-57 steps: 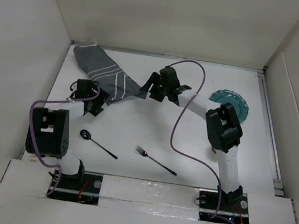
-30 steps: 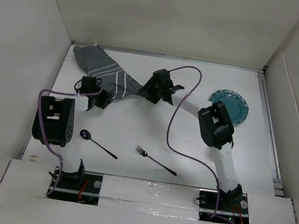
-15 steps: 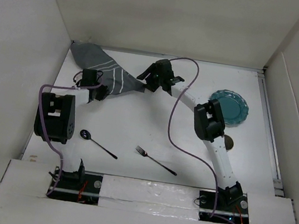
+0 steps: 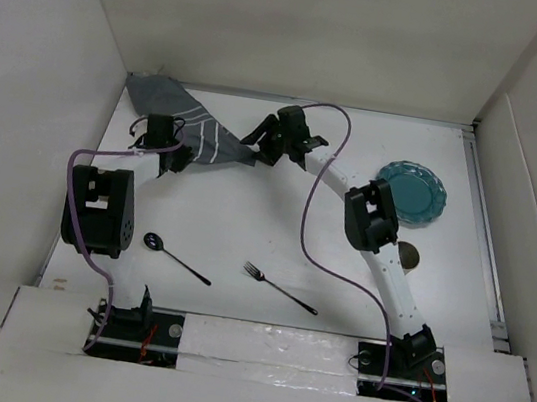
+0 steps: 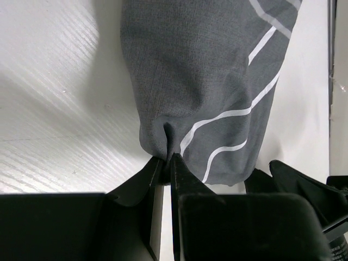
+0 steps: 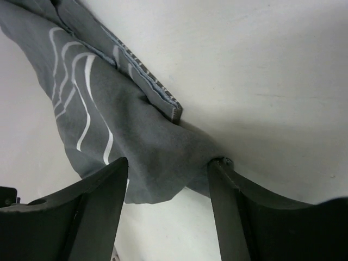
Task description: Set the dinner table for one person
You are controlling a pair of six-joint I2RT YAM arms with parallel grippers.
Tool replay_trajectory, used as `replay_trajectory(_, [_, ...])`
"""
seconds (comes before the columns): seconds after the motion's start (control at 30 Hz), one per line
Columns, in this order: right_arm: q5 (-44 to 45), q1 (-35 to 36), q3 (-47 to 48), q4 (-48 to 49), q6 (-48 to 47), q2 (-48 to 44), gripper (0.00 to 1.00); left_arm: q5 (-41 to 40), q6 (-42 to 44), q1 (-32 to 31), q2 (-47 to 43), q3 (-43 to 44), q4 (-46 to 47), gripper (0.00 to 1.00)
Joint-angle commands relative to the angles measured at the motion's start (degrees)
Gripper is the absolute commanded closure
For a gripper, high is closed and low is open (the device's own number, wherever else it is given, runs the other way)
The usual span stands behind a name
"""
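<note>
Top view: the dinner table (image 4: 244, 228) lay under everything, carrying one bunched placemat (image 4: 186, 113) at its far-left corner, one teal plate (image 4: 413, 192), one spoon (image 4: 175, 256), one fork (image 4: 279, 289) and one brown disc (image 4: 412, 256). Left wrist: the left gripper (image 5: 167, 159) was clenched on a pinch of the placemat's edge. Right wrist: the right gripper (image 6: 168, 179) stood released, jaws straddling the cloth's other end; it should probably bite that corner firmly before both arms draw apart, low and level.
</note>
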Motion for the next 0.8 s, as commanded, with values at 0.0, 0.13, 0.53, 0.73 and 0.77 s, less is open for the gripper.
replay_trajectory(0.0, [-2.2,1.3,1.0,1.6,0.0,0.5,0.34,-0.8,2.4,-0.1,-2.0,1.1,-0.9,1.00])
replay_trajectory(0.13, [-2.5,3.0,-2.9,4.3,1.3,0.0,0.49,-0.8,3.9,-0.1,-5.7,-3.4,-1.2,1.00])
replay_trajectory(0.53, [4.0,1.4,3.4,16.2,-8.2,-6.2,1.00,-1.9,10.5,1.1,-7.7,8.7,-1.9,1.00])
replay_trajectory(0.73, [8.1,-2.6,23.1,9.5,-21.8,-12.0,1.00,-0.2,19.8,-0.4,0.6,49.3,-11.1,1.00])
replay_trajectory(0.77, [8.1,-2.6,23.0,9.6,-24.7,-14.2,1.00,1.0,21.7,-1.8,2.8,53.5,-13.6,1.00])
